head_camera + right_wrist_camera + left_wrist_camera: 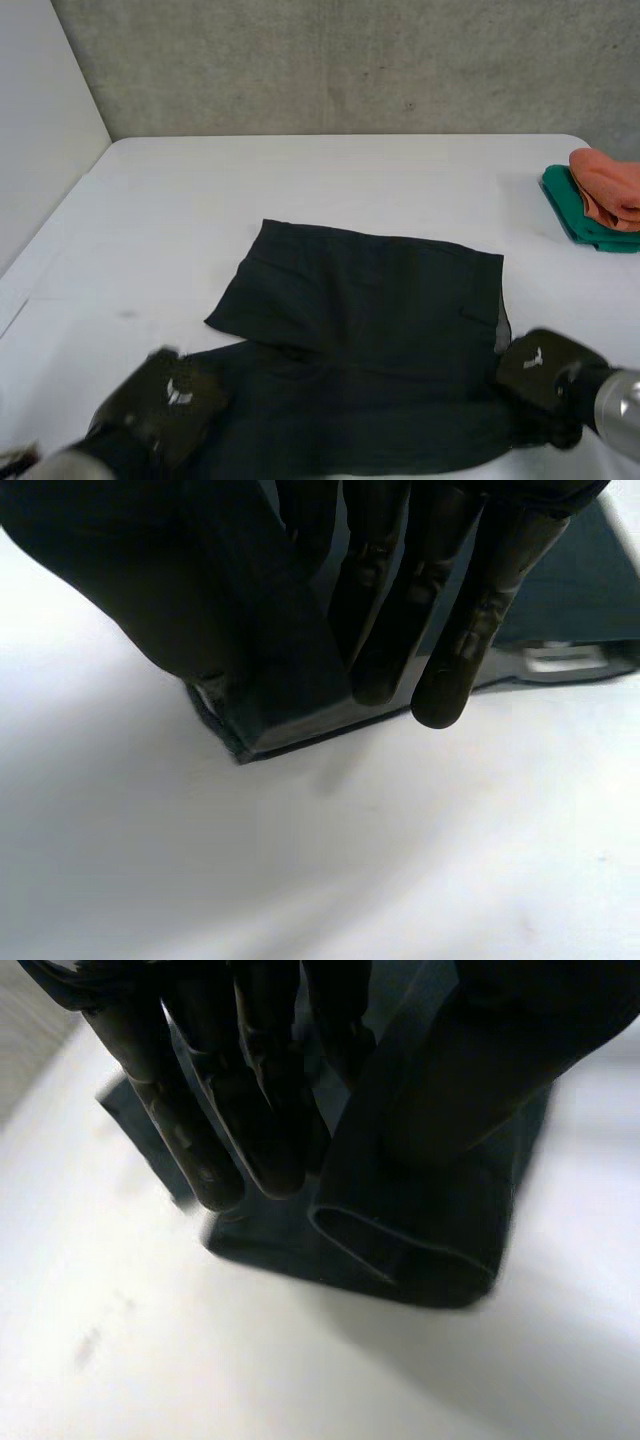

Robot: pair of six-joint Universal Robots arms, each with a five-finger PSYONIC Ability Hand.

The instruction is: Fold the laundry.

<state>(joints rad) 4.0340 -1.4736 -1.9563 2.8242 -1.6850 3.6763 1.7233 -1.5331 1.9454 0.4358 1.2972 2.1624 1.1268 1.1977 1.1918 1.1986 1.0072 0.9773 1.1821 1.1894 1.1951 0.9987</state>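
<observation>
A dark garment [370,330] lies spread on the white worktop [300,180], from the middle of the head view down toward 6 o'clock. Its far part is a flat, fairly smooth panel with a straight edge facing 12 o'clock. The near part is more rumpled and runs between my two hands.

My left hand [165,400] sits at about 7 o'clock, on the garment's near left corner. In the left wrist view my fingers [200,1130] reach down almost straight on one side of the cloth and my thumb [500,1070] stands on the other. A hemmed fold of the garment [420,1240] is pinched between them, and the open loop of that hem hangs just past my fingertips, above the worktop.

My right hand [545,370] is at about 4 o'clock, on the garment's right edge near its near corner. In the right wrist view my fingers [470,630] and thumb [150,590] close on the cloth from opposite sides, pinching a folded edge of it [290,700], whose lower corner is at the worktop.

Well apart from the garment, at about 3 o'clock near the worktop's right edge, a folded green cloth [570,215] lies with an orange cloth [605,185] resting on top of it.
</observation>
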